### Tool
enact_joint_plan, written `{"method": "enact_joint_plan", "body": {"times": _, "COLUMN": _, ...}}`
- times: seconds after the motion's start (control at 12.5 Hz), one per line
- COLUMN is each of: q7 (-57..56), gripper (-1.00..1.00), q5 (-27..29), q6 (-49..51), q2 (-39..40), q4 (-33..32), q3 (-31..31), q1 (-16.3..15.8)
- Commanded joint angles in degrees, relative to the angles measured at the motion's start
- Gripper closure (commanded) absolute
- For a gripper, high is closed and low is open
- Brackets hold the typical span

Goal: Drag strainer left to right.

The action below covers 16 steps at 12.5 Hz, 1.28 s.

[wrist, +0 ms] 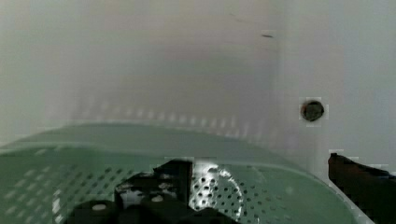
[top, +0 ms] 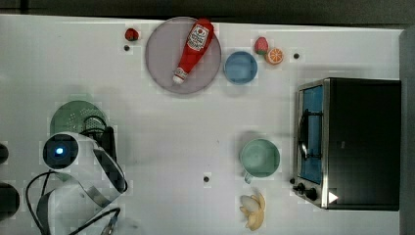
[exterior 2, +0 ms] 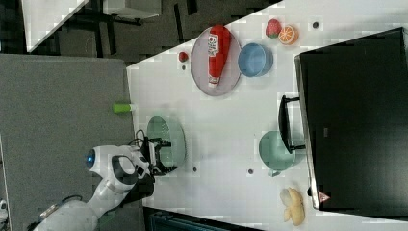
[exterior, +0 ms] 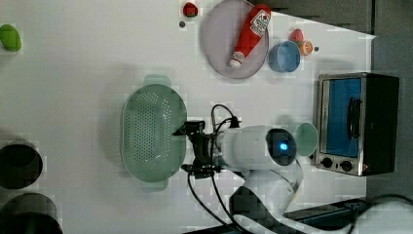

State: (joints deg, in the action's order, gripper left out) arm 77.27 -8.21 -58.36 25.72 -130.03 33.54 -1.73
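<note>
Strainer (wrist: 140, 154): pale mint-green oval colander, perforated centre, smooth wide rim, seen close under the wrist camera with one dark finger inside the bowl and the other outside the rim; gripper (exterior: 194, 148): jaws spread wide, straddling the strainer's rim on the left view's right side, nothing clamped; whether a finger touches the plastic cannot be told; strainer location: resting flat on the white tabletop (top: 166, 142) at the top view's left, partly under the arm, well apart from the green mug (top: 260, 158), the toaster oven (top: 350, 143), the blue bowl (top: 240, 67) and the grey plate (top: 164, 54) bearing the ketchup bottle (top: 193, 49). Progress, as judged: approach complete, drag not begun; remaining: engage the rim, pull the strainer across the bare middle of the tabletop toward the top view's right, halt short of the mug, release.
</note>
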Motion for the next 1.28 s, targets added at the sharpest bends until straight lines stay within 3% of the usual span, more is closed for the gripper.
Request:
{"method": "enact_joint_plan", "body": {"times": 0.08, "q7": 7.02, "gripper": -1.00, "q5": -4.53, "q6": -2.99, "q2": 0.47, "q4": 0.72, "q3": -1.42, "q1": -0.87}}
{"method": "enact_joint_plan", "body": {"times": 0.64, "q7": 7.03, "gripper": -1.00, "q5": -6.20, "q6": -7.10, "q2": 3.57, "q4": 0.35, "q3": -7.19, "q1": -2.75}}
{"method": "enact_joint_plan", "body": {"times": 0.96, "q7": 6.53, "gripper": -1.00, "q5": -6.20, "q6": -7.20, "q2": 2.20, "q4": -1.35, "q3": -9.07, "q1": -1.20}}
{"method": "enact_joint_plan", "body": {"times": 1.28, "q7": 2.34, "gripper": -1.00, "q5": -6.20, "q6": -7.06, "q2": -0.85, "q4": -4.46, "q3": -9.74, "q1": 2.45}}
